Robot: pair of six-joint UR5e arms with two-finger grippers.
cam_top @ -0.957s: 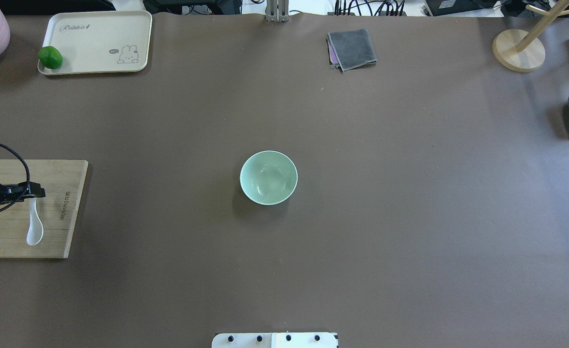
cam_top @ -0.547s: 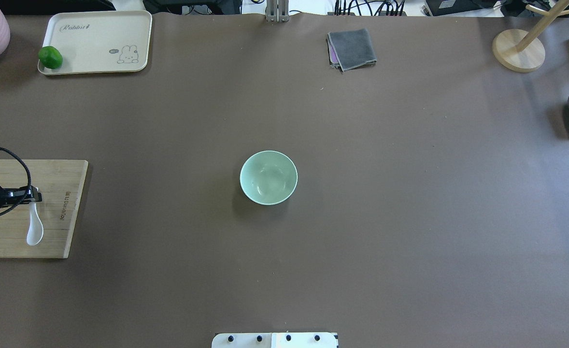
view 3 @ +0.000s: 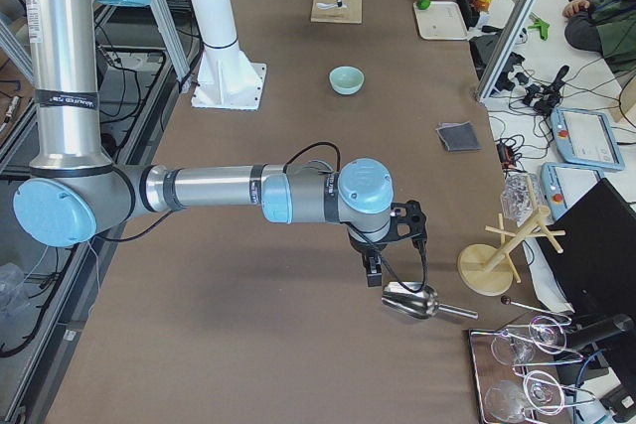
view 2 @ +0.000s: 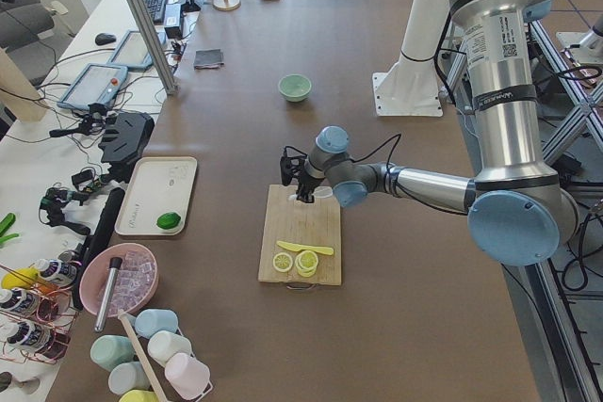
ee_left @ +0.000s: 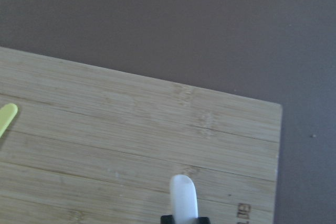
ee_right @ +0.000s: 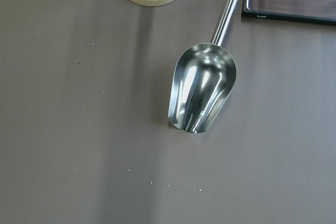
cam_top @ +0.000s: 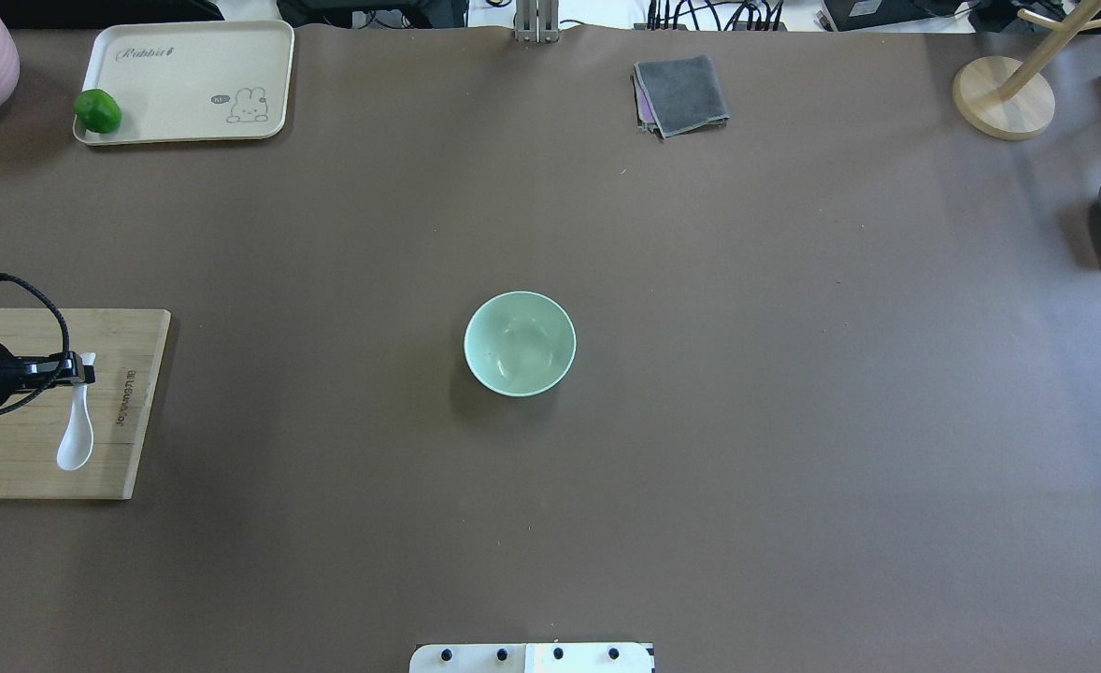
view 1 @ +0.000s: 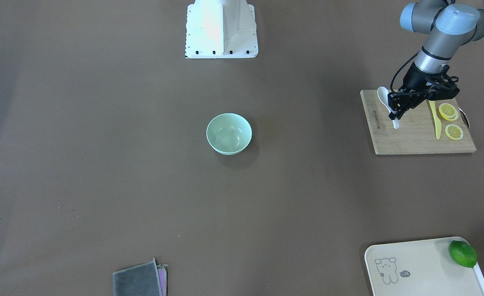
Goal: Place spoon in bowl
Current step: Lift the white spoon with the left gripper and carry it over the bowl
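The left gripper (cam_top: 84, 373) pinches the glossy white spoon (cam_top: 75, 443) by its handle at the surface's left edge; the tray (cam_top: 186, 93) reads "Rabbit".

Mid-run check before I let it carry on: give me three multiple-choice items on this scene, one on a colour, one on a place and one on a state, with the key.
1. The bowl is: A pink; B pale mint-green; C yellow.
2. The spoon is: A in the bowl; B over the wooden board; C on the cream tray.
3. The left pincer is: A open, clear of the spoon; B shut on a knife; C shut on the spoon's handle.
Key: 1 B, its green shows in both table views. 2 B, the overhead view shows it against the board and the bowl empty. 3 C, the front-facing view shows the fingers closed about the white handle.
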